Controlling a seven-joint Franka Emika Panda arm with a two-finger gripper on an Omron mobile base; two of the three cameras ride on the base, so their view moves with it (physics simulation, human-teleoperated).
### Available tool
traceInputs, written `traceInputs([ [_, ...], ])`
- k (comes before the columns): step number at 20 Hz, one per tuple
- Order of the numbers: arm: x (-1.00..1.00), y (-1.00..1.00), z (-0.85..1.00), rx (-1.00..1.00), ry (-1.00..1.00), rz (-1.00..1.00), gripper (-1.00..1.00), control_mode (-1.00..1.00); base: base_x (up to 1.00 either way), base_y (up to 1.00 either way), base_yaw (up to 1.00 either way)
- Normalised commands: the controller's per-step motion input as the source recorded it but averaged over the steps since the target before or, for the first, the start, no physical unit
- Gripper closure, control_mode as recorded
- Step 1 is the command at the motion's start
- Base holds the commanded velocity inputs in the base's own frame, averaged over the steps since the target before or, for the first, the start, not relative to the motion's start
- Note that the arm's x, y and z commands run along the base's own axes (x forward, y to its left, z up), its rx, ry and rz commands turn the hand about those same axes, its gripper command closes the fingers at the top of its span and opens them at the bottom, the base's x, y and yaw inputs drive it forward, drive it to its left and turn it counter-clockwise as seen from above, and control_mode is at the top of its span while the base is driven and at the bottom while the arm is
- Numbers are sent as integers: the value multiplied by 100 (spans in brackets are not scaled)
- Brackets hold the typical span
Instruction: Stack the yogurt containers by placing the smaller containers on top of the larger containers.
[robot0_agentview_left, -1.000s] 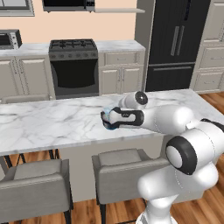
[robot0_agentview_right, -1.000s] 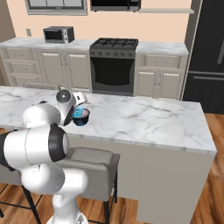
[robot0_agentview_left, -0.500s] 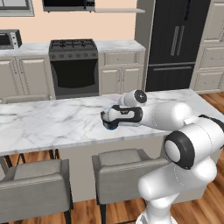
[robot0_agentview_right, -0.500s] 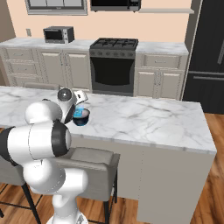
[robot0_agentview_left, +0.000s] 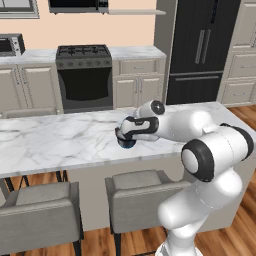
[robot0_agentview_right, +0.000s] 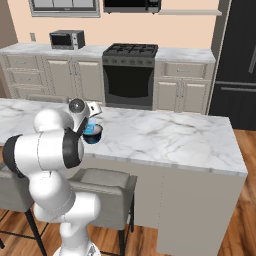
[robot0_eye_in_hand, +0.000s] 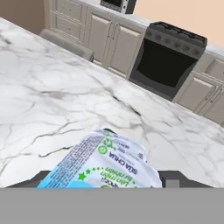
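Gripper is seen low over the marble counter, near its front edge, directly above a dark round bowl; light-blue yogurt container is glimpsed in or on that bowl, just under the hand; which of the two cups it is cannot be told from the base views; a second cup cannot be picked out.

In the hand view a yogurt container's printed whitish top is seen right at the bottom, between the finger tips, tilted toward the camera; the cup looks very close to the hand; whether the fingers touch its sides is hidden by the view's lower edge.

Jaws are held wide; whether they stand free or are clamped on the cup cannot be told; no clear gap or contact is shown.

Progress judged: stacking not confirmed; no cup is seen plainly resting on another; either a pick of the cup or a placement over the other cup is likely in hand; a finished stack and a withdrawn hand are still left to be shown.
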Motion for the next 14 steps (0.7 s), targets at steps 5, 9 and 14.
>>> traceInputs([
  [5,7,0,-20,0,0,0,100,-100,0,0,0],
  [9,7,0,-14,0,0,0,100,-100,0,0,0],
  [14,8,0,-9,0,0,0,100,-100,0,0,0],
])
